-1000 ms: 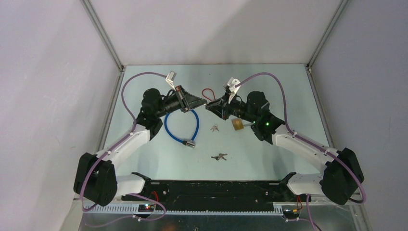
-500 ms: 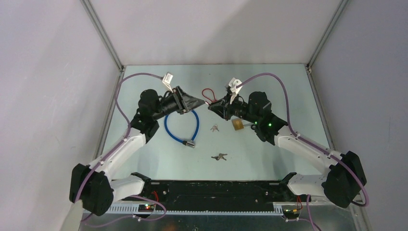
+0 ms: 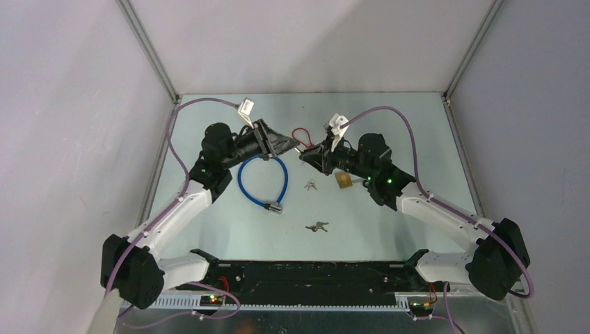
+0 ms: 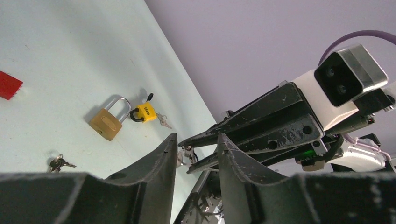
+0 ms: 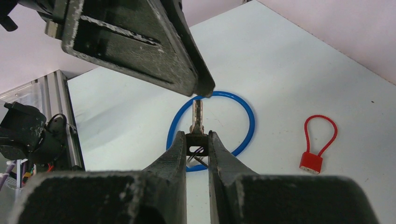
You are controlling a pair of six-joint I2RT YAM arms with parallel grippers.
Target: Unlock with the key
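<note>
**Key pinched and raised between both tools**

A slim silver key (image 5: 197,114), its head clamped in the right tool (image 5: 195,140), is raised near the blue cable lock (image 5: 253,122). Its blade points at the left tool (image 4: 197,136), whose fingers stand apart. To the right of that lock lie a brass padlock (image 4: 109,119), a yellow padlock (image 4: 144,112) and a red cable lock (image 5: 311,161).

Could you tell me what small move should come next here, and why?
Probably close the left gripper: its jaws stand open, while the right gripper is shut on the key, whose blade tip sits right at that open gripper's tip.
</note>
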